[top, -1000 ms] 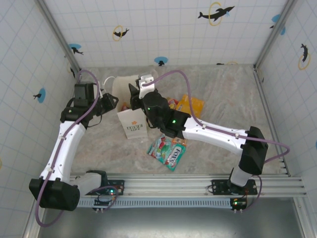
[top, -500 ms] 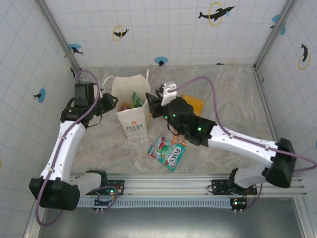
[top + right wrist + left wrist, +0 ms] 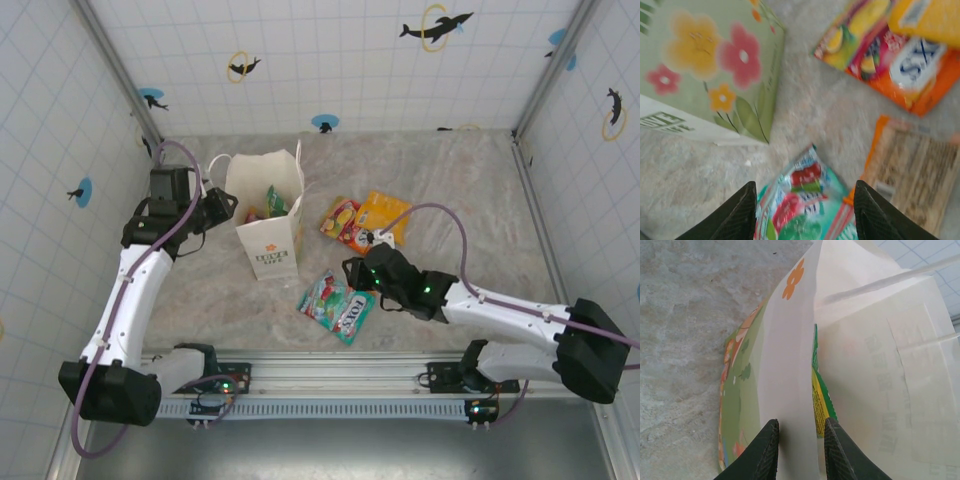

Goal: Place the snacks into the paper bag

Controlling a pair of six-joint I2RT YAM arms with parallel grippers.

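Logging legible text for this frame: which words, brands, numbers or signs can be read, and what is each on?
"FOX'S": on the green packet, top view.
Dark green lettering on the front of the paper bag: "LOVE LIFE" in the top view, blurred and cut off in the right wrist view.
White label on the orange-red packet: blurred, unreadable.
Faint print showing through the bag wall, left wrist view: unreadable.
Numbers: none legible.

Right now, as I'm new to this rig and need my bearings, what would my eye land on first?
The white paper bag stands open left of centre, packets showing inside it, its side wall between the parted left fingers. In front of it a teal packet lies on the table with the open right fingers poised over it, and orange and yellow packets lie further back.
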